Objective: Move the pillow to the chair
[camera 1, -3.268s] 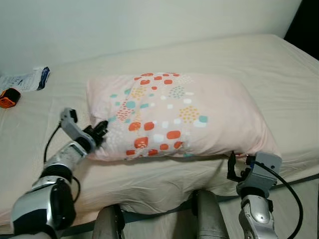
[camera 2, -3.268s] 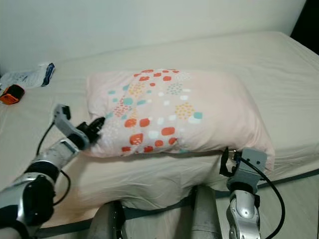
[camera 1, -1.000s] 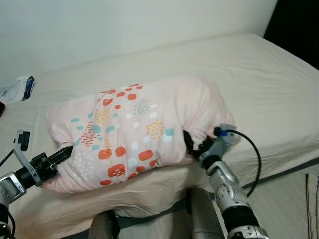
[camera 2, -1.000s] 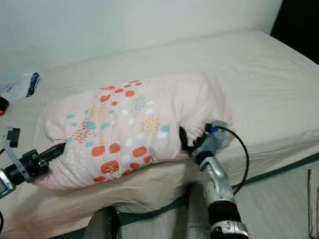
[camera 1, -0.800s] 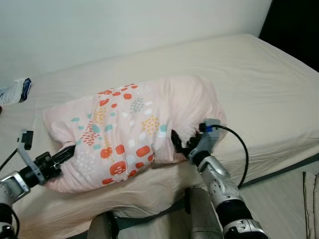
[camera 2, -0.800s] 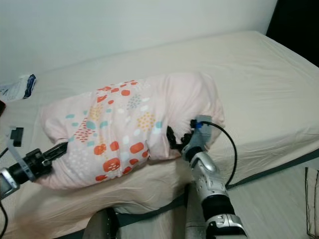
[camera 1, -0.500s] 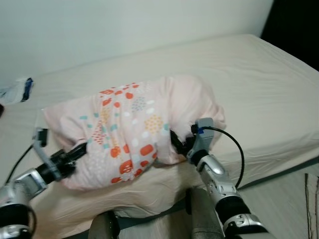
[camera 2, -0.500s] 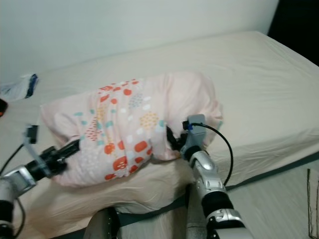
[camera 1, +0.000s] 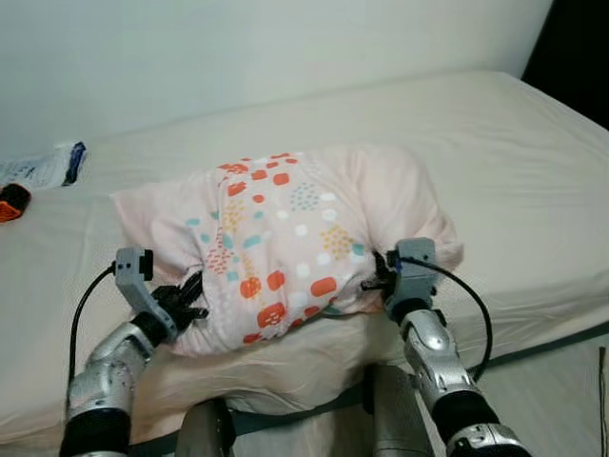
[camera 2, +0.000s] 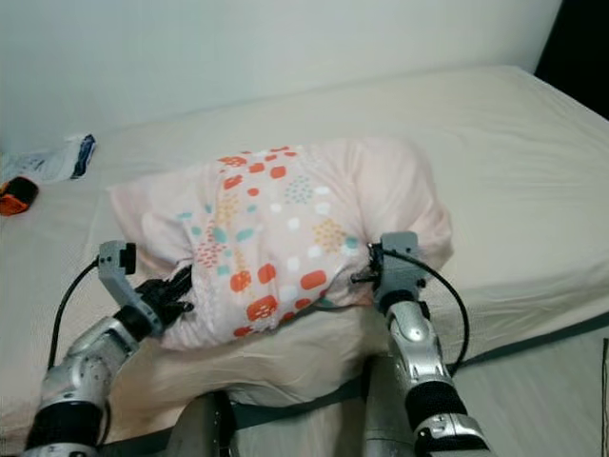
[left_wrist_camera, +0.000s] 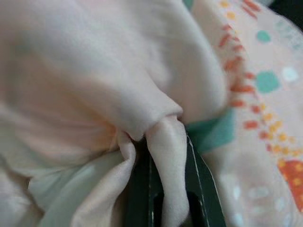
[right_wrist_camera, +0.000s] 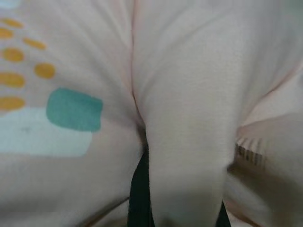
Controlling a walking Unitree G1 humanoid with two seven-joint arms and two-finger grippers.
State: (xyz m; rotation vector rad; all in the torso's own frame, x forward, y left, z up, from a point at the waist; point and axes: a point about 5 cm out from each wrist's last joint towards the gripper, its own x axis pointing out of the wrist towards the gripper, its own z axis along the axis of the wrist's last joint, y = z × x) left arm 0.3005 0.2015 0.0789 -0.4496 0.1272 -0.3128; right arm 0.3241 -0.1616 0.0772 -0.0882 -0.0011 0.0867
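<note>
Left gripper and right gripper pinch opposite ends of the pillow between them.

A bed with a cream sheet spans the view below a pale wall. Near the bed's far left edge lie a white and blue plastic packet and, just beside it, a small orange and black object.
</note>
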